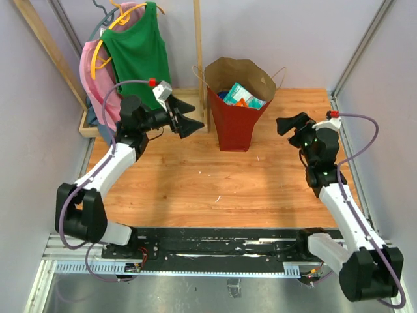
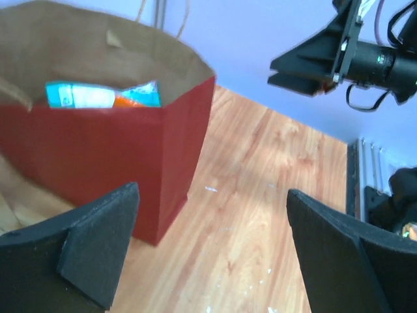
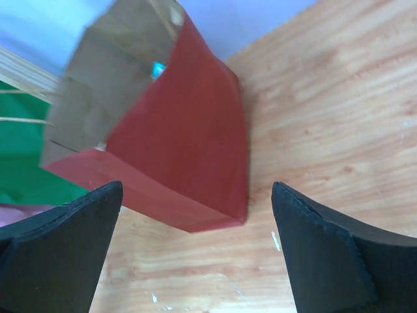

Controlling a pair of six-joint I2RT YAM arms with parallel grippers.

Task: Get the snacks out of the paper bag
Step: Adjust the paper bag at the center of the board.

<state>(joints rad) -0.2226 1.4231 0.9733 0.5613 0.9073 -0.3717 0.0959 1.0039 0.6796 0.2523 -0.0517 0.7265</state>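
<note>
The red paper bag [image 1: 236, 120] stands upright at the back middle of the wooden table, its brown inside open to the top. Teal, orange and blue snack packets [image 1: 240, 96] poke up inside it; they also show in the left wrist view [image 2: 104, 96]. My left gripper [image 1: 195, 117] is open and empty, just left of the bag and apart from it. My right gripper [image 1: 285, 124] is open and empty, right of the bag. The bag shows in the left wrist view [image 2: 98, 150] and the right wrist view [image 3: 189, 143].
A wooden rack [image 1: 195, 45] with a green top [image 1: 137, 55] and a pink garment [image 1: 94, 72] on hangers stands at the back left. Pale lavender walls close in on both sides. A black rail [image 1: 221, 244] runs along the near edge.
</note>
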